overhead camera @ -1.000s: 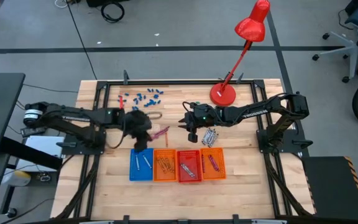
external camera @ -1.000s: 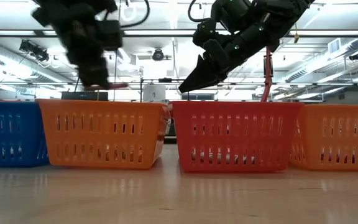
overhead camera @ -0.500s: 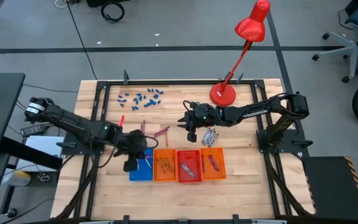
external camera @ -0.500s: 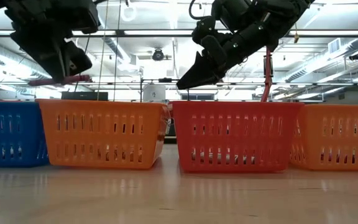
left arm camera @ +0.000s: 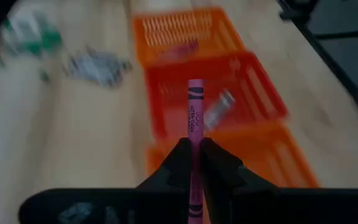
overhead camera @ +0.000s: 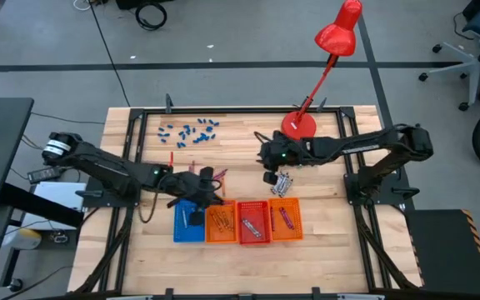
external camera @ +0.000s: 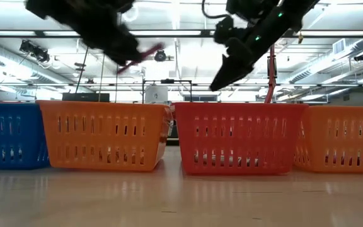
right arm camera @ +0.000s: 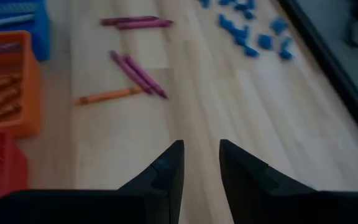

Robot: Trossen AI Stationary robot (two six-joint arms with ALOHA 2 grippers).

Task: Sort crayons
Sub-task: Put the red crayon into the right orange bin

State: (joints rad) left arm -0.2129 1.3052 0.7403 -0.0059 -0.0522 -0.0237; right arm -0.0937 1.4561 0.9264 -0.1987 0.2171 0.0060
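Left gripper [left arm camera: 194,155] clamps magenta crayon [left arm camera: 195,118], long axis pointing ahead over baskets; far orange basket [left arm camera: 185,31], probably its target, lies beyond red basket [left arm camera: 229,93]. Right gripper [right arm camera: 201,163] parted, empty.

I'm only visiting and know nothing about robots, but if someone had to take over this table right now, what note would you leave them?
Left tool: shut on a magenta crayon, held above the row of baskets.
Right tool: open, empty, over bare wood near the grey crayon pile.
Done: crayons already lie in the blue basket, both orange baskets and the red basket.
Left: drop the held crayon, then sort the loose magenta crayons, the orange crayon and the grey pile.
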